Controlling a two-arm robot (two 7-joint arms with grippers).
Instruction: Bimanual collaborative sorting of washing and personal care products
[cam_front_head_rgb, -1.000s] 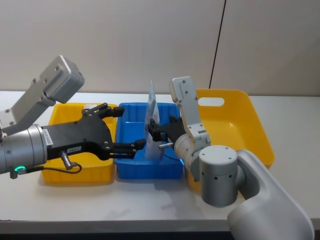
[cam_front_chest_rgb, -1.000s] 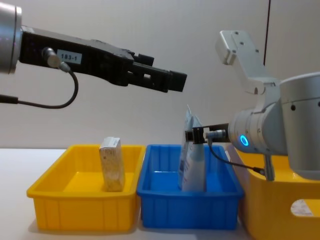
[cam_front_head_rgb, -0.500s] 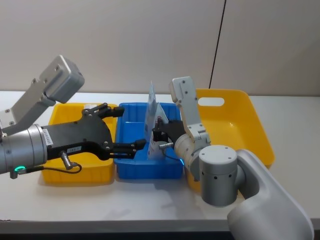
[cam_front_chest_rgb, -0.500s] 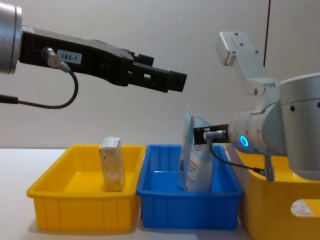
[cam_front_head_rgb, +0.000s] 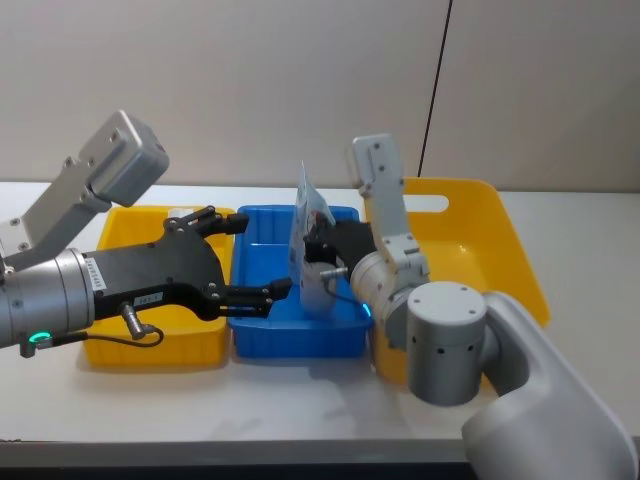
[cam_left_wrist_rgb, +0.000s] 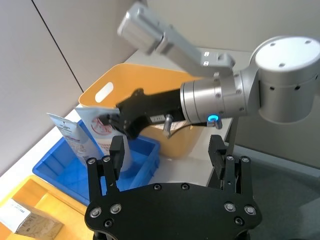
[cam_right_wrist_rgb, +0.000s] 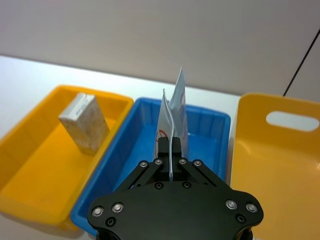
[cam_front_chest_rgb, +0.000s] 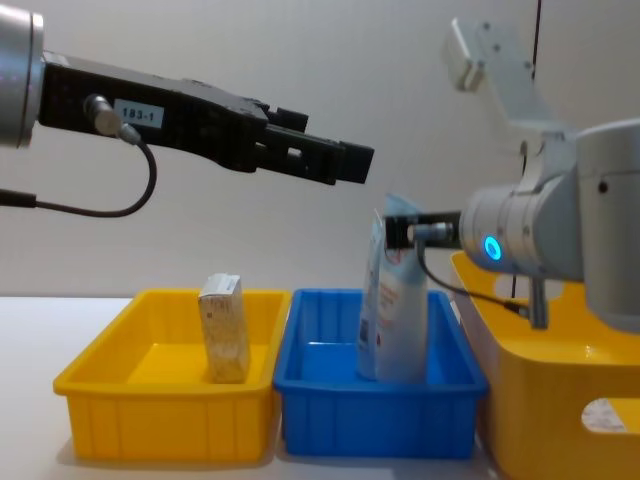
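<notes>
A tall tube (cam_front_chest_rgb: 400, 300) was pinched at its thin, flat crimped top by the closed right tool (cam_right_wrist_rgb: 170, 161); it was judged light and pliable. The left tool (cam_left_wrist_rgb: 167, 160) hung open, empty.

Right gripper (cam_right_wrist_rgb: 171, 159) pinched (jaws together); left gripper (cam_left_wrist_rgb: 170, 162) spread wide.

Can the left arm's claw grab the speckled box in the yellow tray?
Probably yes. The left gripper hangs open above the trays, and the beige speckled carton stands alone in the yellow tray with nothing over it.
</notes>
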